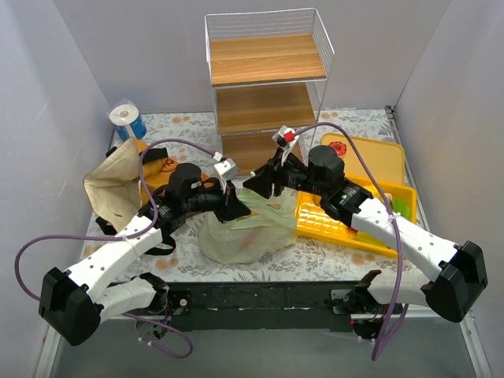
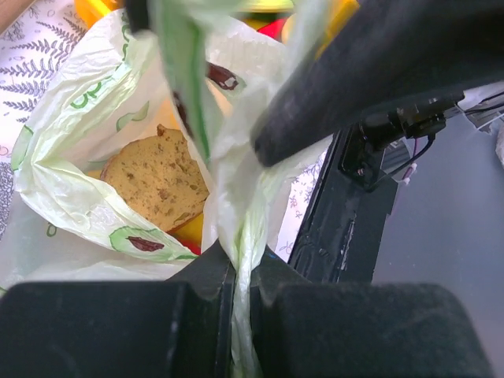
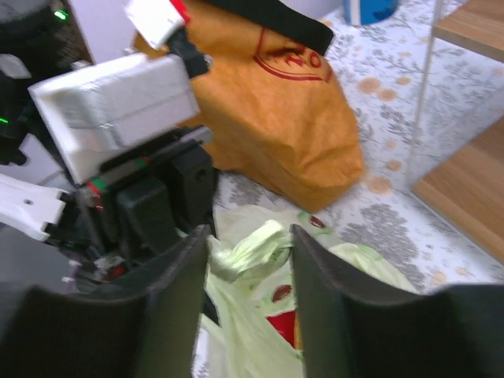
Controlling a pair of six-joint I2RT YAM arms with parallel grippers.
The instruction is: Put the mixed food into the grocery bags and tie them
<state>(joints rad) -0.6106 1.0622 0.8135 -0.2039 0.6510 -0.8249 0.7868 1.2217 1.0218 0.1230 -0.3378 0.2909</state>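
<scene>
Arms both reach in from the near edge and meet over the middle of the floral-print table (image 1: 315, 256), elbows out, wrists angled toward each other. They're working the crinkly translucent pale-green plastic bag (image 1: 244, 232), which sits slumped on the table between the big brown bag with cream lining and black straps (image 1: 110, 185) on the left and the yellow plastic tray (image 1: 331, 224) on the right.

The left gripper (image 1: 234, 206) is low at the bag's top edge. In its wrist view the left gripper (image 2: 242, 272) has its fingers nearly together, pinching a thin twisted strip of the plastic, with the bag (image 2: 71, 197) gaping open just beyond. Inside you can see a tan speckled bread roll (image 2: 157, 185) with something yellow tucked under it.

The right gripper (image 1: 258, 186) is just beside the left one, slightly farther back and tilted down. From its own camera, the right gripper (image 3: 248, 236) has its fingers closing in on a bunched loop handle that sits in the gap between them. Below that the bag (image 3: 252, 339) shows a bit of red through the film. The brown bag (image 3: 268, 110) lies behind, apart from both grippers.
</scene>
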